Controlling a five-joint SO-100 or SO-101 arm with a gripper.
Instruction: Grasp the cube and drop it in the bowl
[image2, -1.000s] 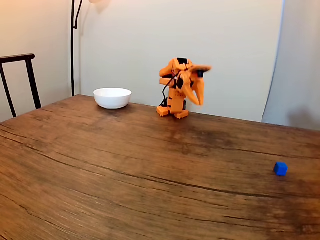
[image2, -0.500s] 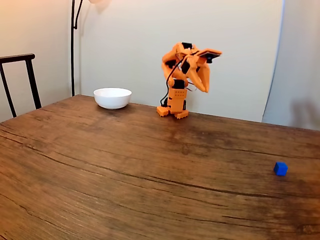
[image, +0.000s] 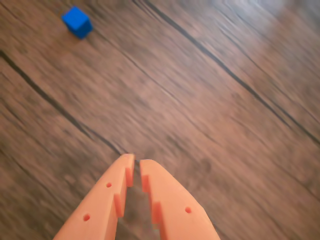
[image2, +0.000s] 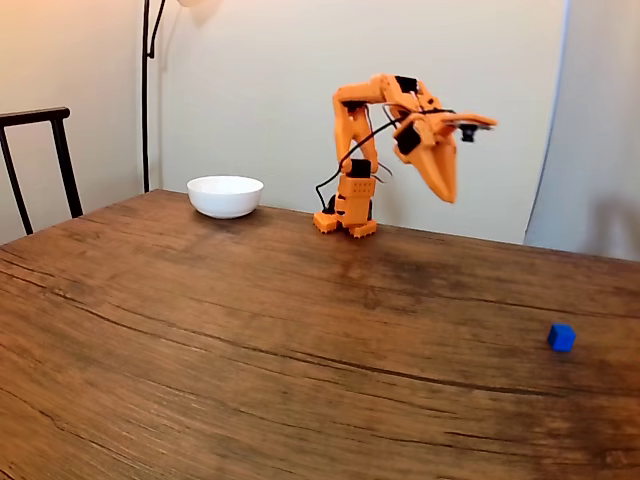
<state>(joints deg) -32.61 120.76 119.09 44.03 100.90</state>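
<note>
2 things sit on your wooden table (image2: 250, 350) besides the arm's base: the bowl (image2: 225, 195) at the far edge, left of the base in the fixed view, and the cube (image2: 561, 337) well off to the right, nearer the camera. A dark chair (image2: 40, 160) stands past the table's left edge and a lamp pole (image2: 146, 90) rises behind the bowl, both clear of the arm. Your gripper (image2: 447, 197) hangs high in the air, tip pointing down, holding nothing; in the wrist view its 2 fingers are almost together, only a thin slit between the tips (image: 136, 165). That view puts the cube (image: 77, 21) at the upper left, far from the tips. Nothing lies on the bare wood between gripper and cube, nor between cube and bowl.
</note>
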